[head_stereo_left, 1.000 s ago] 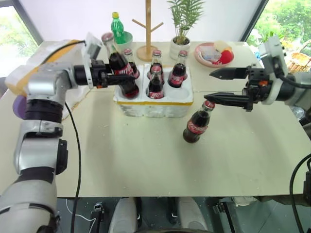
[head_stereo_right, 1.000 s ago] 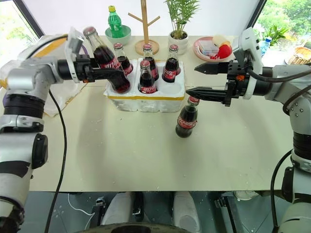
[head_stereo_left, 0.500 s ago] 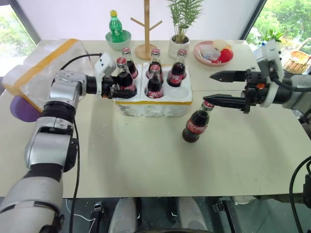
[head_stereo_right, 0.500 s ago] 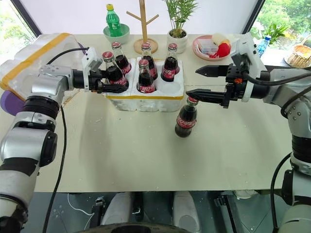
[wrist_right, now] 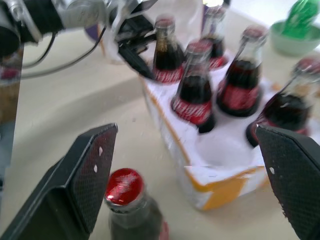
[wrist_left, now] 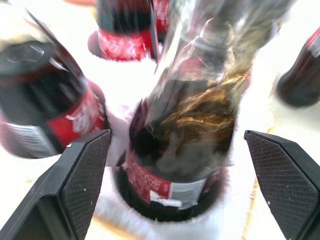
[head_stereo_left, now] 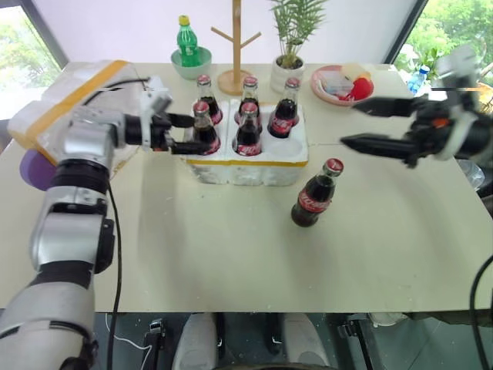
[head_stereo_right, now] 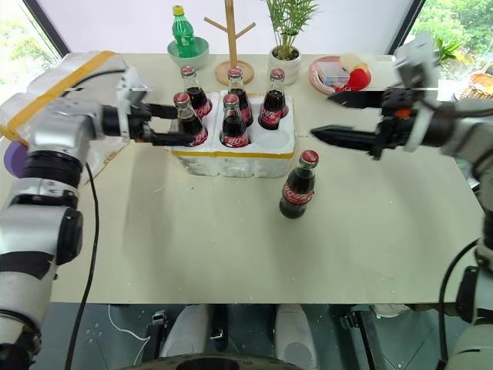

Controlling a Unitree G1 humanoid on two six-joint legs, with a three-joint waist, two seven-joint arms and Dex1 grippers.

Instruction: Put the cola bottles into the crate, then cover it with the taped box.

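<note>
The white foam crate [head_stereo_left: 246, 163] holds five cola bottles, and its front right well is bare. My left gripper [head_stereo_left: 192, 132] is open, one finger on each side of the front left bottle [head_stereo_left: 202, 129], which stands in its well. The left wrist view shows that bottle [wrist_left: 180, 150] between the spread fingers [wrist_left: 75, 185]. One cola bottle [head_stereo_left: 314, 196] stands on the table in front of the crate's right end. My right gripper [head_stereo_left: 348, 123] is open in the air, above and to the right of it. The taped box [head_stereo_left: 54, 100] lies at the far left.
Behind the crate stand a green bottle [head_stereo_left: 185, 42] in a green bowl, a wooden rack [head_stereo_left: 235, 46] and a potted plant [head_stereo_left: 291, 46]. A pink plate [head_stereo_left: 323, 91] with food is at the back right. A purple object [head_stereo_left: 31, 171] pokes out beside the taped box.
My left gripper set the tilted bottle upright in the front left well and opened. My right gripper rose and drew away to the right of the loose bottle's cap.
</note>
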